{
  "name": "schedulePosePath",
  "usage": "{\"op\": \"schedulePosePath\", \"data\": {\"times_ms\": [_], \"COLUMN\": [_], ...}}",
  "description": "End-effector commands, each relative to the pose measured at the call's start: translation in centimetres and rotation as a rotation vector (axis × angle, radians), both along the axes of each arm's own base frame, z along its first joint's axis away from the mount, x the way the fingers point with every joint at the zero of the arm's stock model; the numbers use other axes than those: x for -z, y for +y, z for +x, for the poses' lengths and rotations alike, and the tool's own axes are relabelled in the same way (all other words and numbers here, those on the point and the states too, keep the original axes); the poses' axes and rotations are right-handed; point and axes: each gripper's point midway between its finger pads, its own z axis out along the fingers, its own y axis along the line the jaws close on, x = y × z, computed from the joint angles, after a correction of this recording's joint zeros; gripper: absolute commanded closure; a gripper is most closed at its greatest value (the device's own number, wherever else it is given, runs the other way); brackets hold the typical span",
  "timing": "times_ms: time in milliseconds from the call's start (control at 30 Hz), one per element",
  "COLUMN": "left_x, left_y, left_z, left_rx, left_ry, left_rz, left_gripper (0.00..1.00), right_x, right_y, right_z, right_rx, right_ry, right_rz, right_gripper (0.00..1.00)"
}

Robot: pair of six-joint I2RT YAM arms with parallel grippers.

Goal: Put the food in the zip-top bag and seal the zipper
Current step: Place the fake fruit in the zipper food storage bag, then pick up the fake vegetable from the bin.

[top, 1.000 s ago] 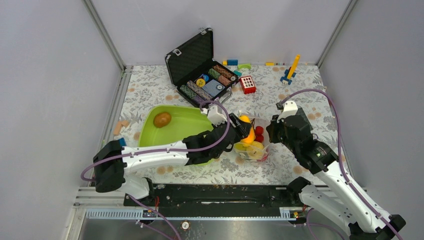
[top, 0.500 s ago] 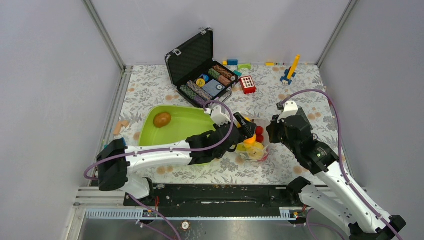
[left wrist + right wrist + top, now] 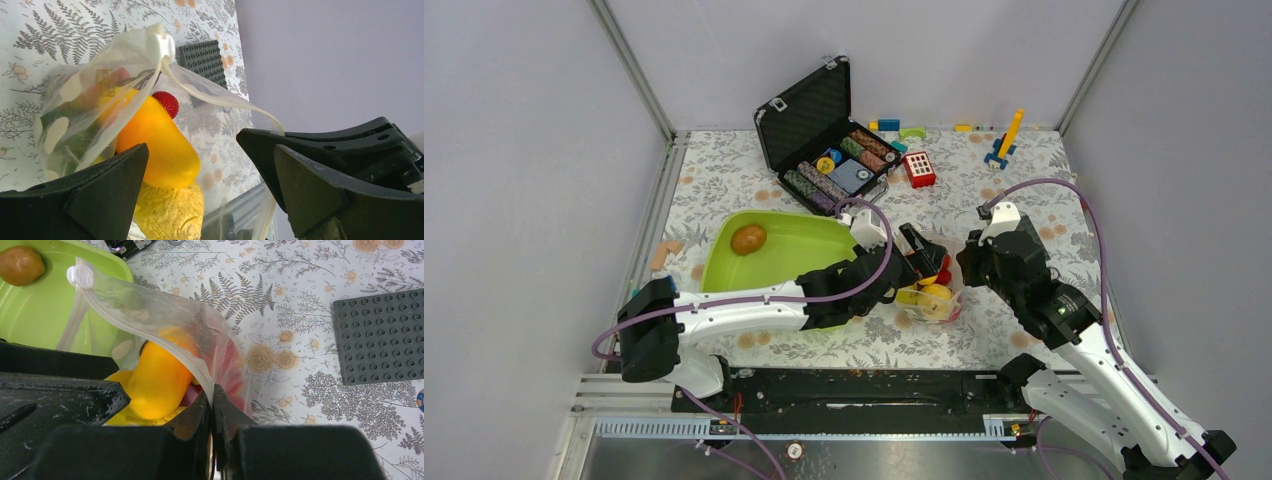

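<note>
The right claw (image 3: pixel 212 405) is pressed together on the zipper (image 3: pixel 165 347) of the zip-top bag (image 3: pixel 931 299). The left claw (image 3: pixel 192 145) stands wide apart at the bag's mouth, with the orange fruit (image 3: pixel 155 145) inside the bag. The bag is held up by its rim.

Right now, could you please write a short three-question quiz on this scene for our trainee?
1. True or false: the right pincer is shut on the zip-top bag at its zipper.
2. What lies in the green tray? A) a brown round food B) a red apple C) an eggplant
3. Fill in: the left pincer is ___.
Key: 1 true; 2 A; 3 open.
</note>
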Motion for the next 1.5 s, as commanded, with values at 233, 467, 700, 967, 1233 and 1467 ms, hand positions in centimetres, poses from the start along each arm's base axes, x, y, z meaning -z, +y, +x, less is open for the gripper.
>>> {"op": "schedulePosePath", "data": {"times_ms": [233,467,700,967,1233,1467], "left_x": [-5.2,-7.1,-7.6,-6.9,-2.4,1.1], "left_y": [0.0,0.7,3.2,8.6,13.9,22.3], "left_z": [-1.3,-2.0,-1.5,0.7,5.6,10.3], "left_rx": [0.086,0.133,0.076,-0.022,0.006,-0.147], "left_ry": [-0.101,-0.162,-0.194,-0.245,-0.056,-0.02], "left_rz": [-0.103,-0.094,-0.038,0.136,0.24,0.556], "left_gripper": [0.01,0.01,0.01,0.01,0.01,0.01], "right_x": [-0.5,-0.4,-0.4,-0.4,-0.4,-0.5], "right_y": [0.1,0.2,0.1,0.0,-0.2,-0.3], "right_z": [0.3,0.3,0.3,0.4,0.5,0.5], "right_rx": [0.003,0.003,0.008,0.011,0.019,0.022], "right_ry": [-0.019,-0.016,-0.02,-0.021,-0.025,-0.028], "right_rz": [0.016,0.013,0.014,0.01,0.002,-0.002], "right_gripper": [0.91,0.91,0.91,0.91,0.91,0.91]}}
